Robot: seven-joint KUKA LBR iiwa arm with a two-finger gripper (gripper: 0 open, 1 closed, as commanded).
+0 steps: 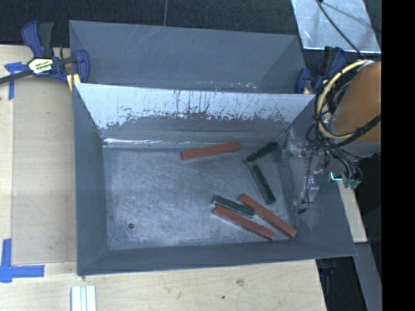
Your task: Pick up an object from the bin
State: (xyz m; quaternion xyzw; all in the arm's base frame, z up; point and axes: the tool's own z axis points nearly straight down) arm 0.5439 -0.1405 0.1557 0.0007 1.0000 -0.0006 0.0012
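Observation:
My gripper (303, 199) hangs at the bin's right side, above the sloping right wall and just right of the sticks. Nearest to it, a red-brown stick (268, 216) lies slantwise, its right end close below the gripper. A second red-brown stick (243, 223) lies alongside it, with a dark green stick (234, 206) at their left end. Another dark green stick (263, 184) lies to the gripper's left, and a further dark green stick (261, 152) sits behind that one.
A long red-brown stick (211, 151) lies near the back wall. The left half of the bin floor holds only a small dark speck (131, 225). The arm with its orange cover and cables stands over the right rim.

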